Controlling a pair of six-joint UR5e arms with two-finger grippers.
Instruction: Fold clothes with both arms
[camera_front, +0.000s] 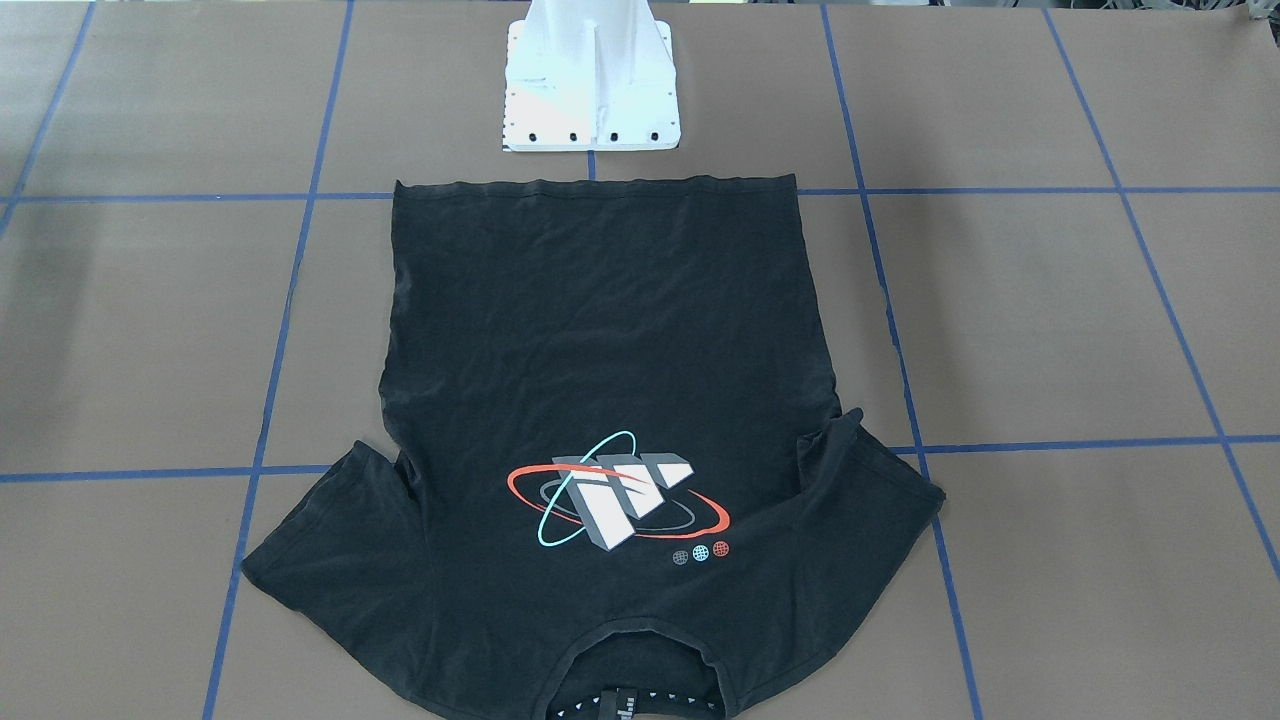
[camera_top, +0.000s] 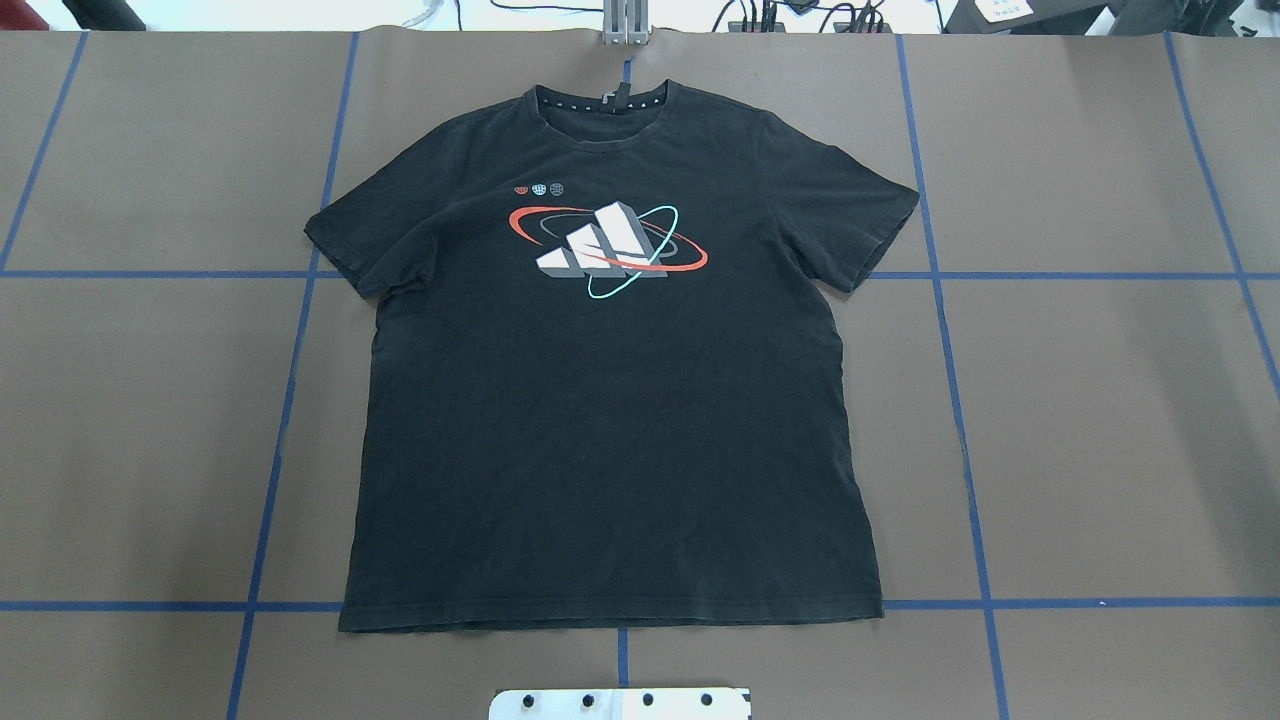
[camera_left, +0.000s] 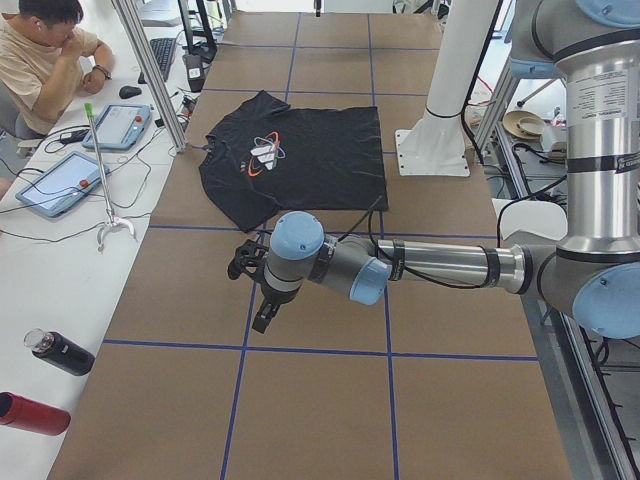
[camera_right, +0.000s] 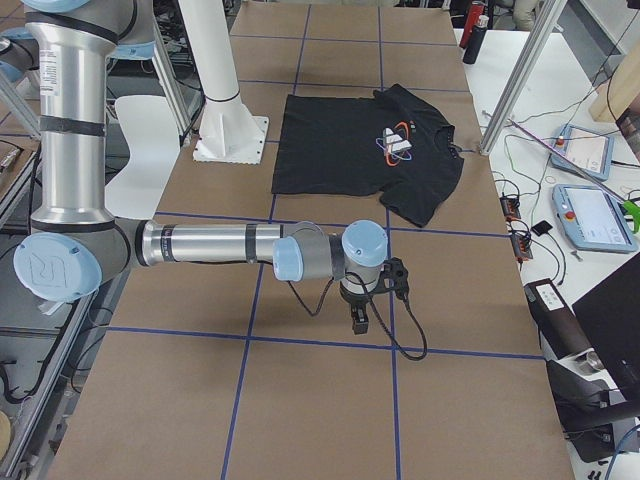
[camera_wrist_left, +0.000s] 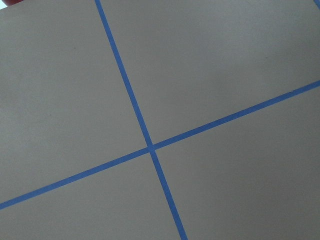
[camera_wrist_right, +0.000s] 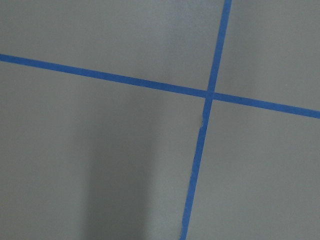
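Currently the t-shirt (camera_top: 610, 420) lies flat, graphic up; left gripper (camera_left: 262, 318) and right gripper (camera_right: 360, 318) hover well clear; their opening cannot be told.

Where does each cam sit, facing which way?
Front-facing: across table, faces robot; t-shirt, collar nearest; white base.
Overhead: behind robot, looking down; collar far; base edge.
Exterior left: table end; left arm near.
Exterior right: other end; right arm near.
Left wrist: down on tape cross; no fingers.
Right wrist: second tape cross; no fingers.
Shared: four exterior views show the t-shirt.
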